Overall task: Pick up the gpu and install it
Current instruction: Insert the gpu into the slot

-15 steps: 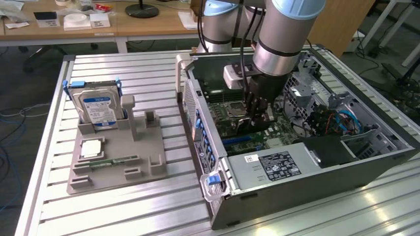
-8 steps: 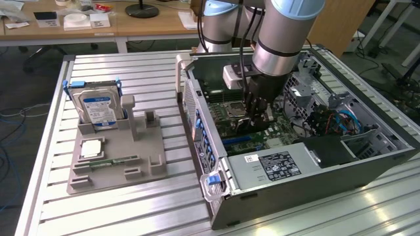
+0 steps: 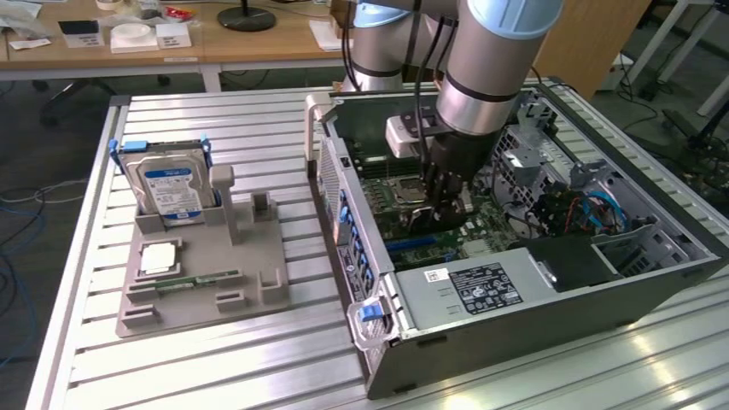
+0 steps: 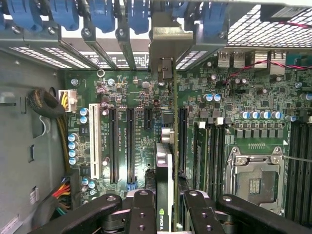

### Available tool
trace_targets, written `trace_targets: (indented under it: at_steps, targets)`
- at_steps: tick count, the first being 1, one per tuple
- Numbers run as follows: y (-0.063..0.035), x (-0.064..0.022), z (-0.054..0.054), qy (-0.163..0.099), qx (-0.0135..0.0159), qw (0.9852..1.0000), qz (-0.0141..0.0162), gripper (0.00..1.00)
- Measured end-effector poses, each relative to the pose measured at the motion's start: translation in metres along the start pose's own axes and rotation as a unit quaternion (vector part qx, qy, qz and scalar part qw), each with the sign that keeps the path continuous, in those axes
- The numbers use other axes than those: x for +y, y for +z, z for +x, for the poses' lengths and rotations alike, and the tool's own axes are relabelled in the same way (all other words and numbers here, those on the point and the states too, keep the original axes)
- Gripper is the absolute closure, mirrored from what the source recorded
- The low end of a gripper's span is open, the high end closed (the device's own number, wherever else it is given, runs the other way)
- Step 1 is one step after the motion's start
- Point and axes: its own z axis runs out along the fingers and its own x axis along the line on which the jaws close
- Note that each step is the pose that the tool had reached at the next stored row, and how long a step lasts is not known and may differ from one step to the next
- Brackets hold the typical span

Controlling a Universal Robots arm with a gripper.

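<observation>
The gpu (image 4: 164, 195) stands on edge between the black fingers (image 4: 144, 214) of the gripper (image 4: 165, 217), a thin flat card seen edge-on, its silver bracket running toward the case's rear wall. The jaws are pinched narrow, clamped on its two faces. The card hangs directly over the green motherboard (image 4: 141, 141), lined up along the row of long black expansion slots (image 4: 130, 146), with a white slot (image 4: 93, 141) off to one side. Whether its edge has seated in a slot, I cannot tell.

Blue plastic latches (image 4: 102, 14) line the perforated metal rear panel ahead of the card. Near it sits the square silver CPU socket (image 4: 256, 180), ringed by small cylindrical capacitors.

In the exterior view the gripper (image 3: 442, 213) reaches straight down into the open computer case (image 3: 672, 256), which lies on its side on the ribbed aluminium table (image 3: 228, 120). On the exterior view's left, well apart from the case, a grey moulded holder (image 3: 200, 290) carries an upright silver hard drive (image 3: 171, 184) with a blue-white label and a narrow green memory stick (image 3: 200, 279) lying flat.
</observation>
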Motion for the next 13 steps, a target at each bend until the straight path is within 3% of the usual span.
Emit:
trace_targets:
  at_steps: [13]
  targets:
    - [0.0019,0.0029,0.0002,0.000,0.0003,1.0000,0.0004,0.73]
